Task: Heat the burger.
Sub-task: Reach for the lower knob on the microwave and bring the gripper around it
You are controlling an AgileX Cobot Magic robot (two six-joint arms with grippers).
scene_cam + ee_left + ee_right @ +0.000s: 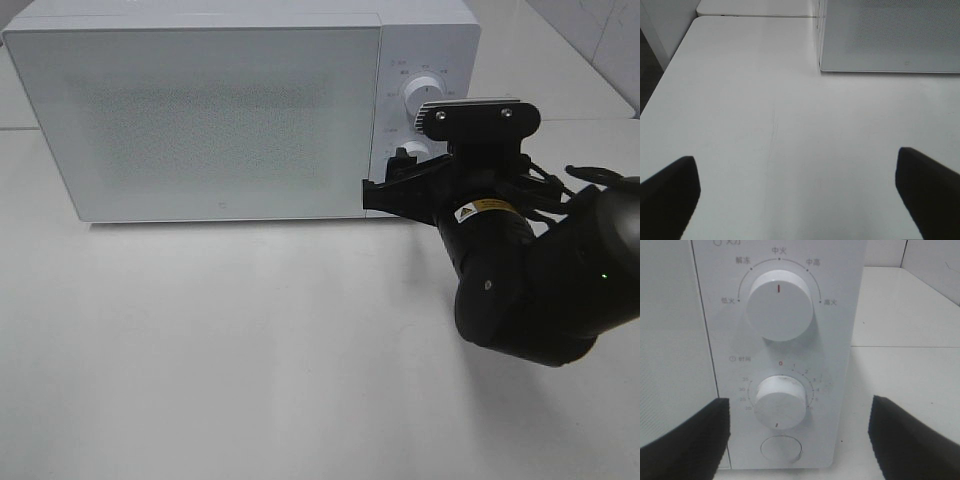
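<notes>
The burger is not seen in any view; it is judged to be shut inside the closed microwave (200, 110). The right claw (797, 412) is spread wide and empty, with the timer knob (781, 407) straight ahead in line with its gap. The left claw (797, 172) is held wide over the desk (765, 115), farther off.

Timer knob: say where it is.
Right wrist view: the timer knob sits on the microwave's right-side panel, below the power knob, above the round button.
</notes>
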